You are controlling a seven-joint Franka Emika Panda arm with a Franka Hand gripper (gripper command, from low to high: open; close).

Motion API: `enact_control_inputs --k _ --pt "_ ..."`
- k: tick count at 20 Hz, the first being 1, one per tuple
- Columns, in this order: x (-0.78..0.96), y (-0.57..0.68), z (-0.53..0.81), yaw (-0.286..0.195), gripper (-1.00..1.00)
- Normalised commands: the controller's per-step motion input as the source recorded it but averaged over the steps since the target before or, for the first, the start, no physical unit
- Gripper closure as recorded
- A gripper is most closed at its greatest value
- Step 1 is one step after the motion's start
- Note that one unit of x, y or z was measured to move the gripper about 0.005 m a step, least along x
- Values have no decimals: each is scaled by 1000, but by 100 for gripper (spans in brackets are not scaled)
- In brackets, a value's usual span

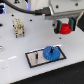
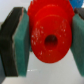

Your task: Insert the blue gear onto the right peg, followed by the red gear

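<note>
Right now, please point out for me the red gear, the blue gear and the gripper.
red gear (image 2: 50, 40): wrist view, on its front face beside the centre hole.
blue gear (image 1: 51, 52): exterior view, on its raised centre hub.
gripper (image 1: 63, 27): exterior view, midway between its fingertips, at the gear it holds.

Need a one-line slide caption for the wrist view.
Wrist view: tool shut on the red gear, its centre hole facing the camera, gripped between two teal pads.

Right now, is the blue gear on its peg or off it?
On. The blue gear sits on the silvery base plate, over a peg, while the gripper holds the red gear.
</note>
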Motion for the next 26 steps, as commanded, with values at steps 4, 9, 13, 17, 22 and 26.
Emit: enact_control_inputs --k 4,9,13,17,22,26 --pt "588 -272 -6 0 100" --pt "413 -229 -18 0 100" --pt "276 -231 -91 0 100" --pt "150 -171 -135 0 100" --pt "93 -176 -156 0 100" --pt "36 -61 -154 0 100"
